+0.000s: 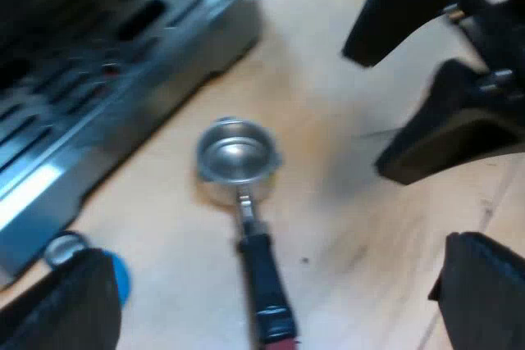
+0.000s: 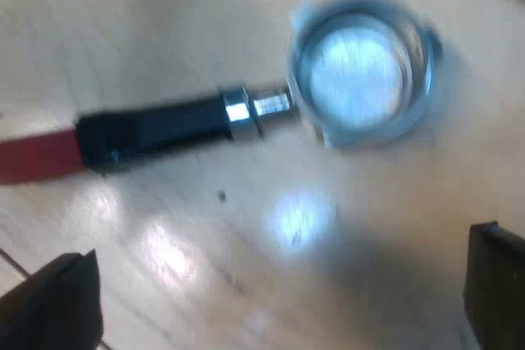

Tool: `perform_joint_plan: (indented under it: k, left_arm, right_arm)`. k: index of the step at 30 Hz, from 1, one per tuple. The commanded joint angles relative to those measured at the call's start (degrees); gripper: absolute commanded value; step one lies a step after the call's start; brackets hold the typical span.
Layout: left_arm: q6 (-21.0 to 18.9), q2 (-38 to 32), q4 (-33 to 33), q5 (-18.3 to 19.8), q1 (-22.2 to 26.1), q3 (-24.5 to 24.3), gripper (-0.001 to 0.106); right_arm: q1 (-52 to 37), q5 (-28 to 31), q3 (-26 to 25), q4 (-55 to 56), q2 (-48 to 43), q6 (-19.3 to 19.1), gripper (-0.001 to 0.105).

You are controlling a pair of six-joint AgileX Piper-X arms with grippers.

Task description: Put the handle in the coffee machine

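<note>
left pincer (image 1: 275,293) held open | round metal holder (image 1: 238,161) with black red-ended handle (image 2: 156,133) seen loose on pale wooden surface (image 1: 369,227) beside grey steel espresso machine (image 1: 98,96) | right pincer (image 2: 275,301) held open above holder | risk: holder spun if pinched off-centre

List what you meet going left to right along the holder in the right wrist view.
red end → dark handle → metal neck → round metal basket

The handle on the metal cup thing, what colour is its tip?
Red tip, on a black handle. The right wrist view shows it best.
</note>
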Motion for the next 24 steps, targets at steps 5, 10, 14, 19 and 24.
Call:
perform_joint_plan:
  k: [5, 10, 14, 19, 24]
  left_arm:
    - [-0.1, 0.6, -2.0, -1.3, -0.3, 0.1, 0.08]
    - [-0.1, 3.2, -5.0, -1.3, -0.3, 1.8, 0.08]
    - [-0.1, 5.0, -7.4, -2.4, -0.3, 3.0, 0.08]
    - [1.2, 5.0, -12.6, -2.3, -0.3, 5.5, 0.08]
    - [1.2, 5.0, -12.8, -2.3, -0.3, 6.7, 0.08]
  right_arm:
    - [-1.0, 1.9, -1.8, -0.3, 0.1, -3.5, 0.09]
    - [-5.3, -1.2, -2.3, -0.6, 1.7, -2.1, 0.09]
    - [-9.9, -5.9, -3.4, -1.2, 3.9, -4.2, 0.09]
    - [-12.6, -8.4, -3.8, -1.2, 6.5, -6.4, 0.09]
    - [-13.6, -10.5, -4.2, -1.1, 8.5, -9.0, 0.09]
